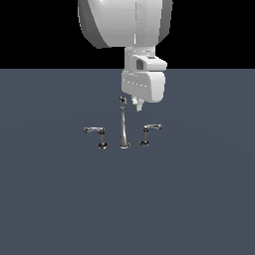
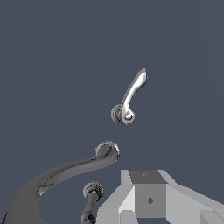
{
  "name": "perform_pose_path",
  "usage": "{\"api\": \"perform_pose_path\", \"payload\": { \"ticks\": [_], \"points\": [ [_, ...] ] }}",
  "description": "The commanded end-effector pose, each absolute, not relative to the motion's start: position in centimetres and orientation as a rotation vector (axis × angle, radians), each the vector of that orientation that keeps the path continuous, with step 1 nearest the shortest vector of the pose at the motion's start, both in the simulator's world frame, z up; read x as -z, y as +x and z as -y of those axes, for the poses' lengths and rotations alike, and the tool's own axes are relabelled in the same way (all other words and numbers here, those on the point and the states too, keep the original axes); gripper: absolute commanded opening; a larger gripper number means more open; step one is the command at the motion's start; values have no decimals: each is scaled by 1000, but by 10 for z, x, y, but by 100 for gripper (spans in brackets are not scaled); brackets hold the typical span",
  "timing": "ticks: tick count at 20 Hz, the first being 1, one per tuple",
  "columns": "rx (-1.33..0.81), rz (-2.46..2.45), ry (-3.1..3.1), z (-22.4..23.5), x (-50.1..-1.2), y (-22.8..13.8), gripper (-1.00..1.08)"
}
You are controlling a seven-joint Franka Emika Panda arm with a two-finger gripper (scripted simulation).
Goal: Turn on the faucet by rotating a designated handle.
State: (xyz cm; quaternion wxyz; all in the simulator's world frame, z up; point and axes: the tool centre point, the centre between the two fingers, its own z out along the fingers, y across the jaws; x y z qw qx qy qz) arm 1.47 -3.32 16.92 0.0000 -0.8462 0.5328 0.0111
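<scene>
In the exterior view, the gripper (image 1: 138, 105) is hanging above the faucet (image 1: 123, 124), just beside the spout's dark tip; whether its fingers are spread or pressed together cannot be told. The handle (image 1: 148, 133) is standing below it, slightly toward the exterior view's right, apart. In the wrist view, the handle (image 2: 129, 98) is lying to the left of the gripper body, untouched.

We only see a flat slate-blue floor (image 1: 55, 209) filling the lower part of the exterior view, with plain black background (image 1: 30, 30) above the horizon line.
</scene>
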Motion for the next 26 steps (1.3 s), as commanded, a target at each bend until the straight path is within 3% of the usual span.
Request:
{"api": "perform_pose_path", "payload": {
  "ticks": [1,13,26],
  "points": [
    [-26,-1761,-2603,45,-153,29,-100],
    [-3,-2051,-2382,94,-97,72,-100],
    [0,-2111,-2328,107,-86,80,-100]
  ]
}}
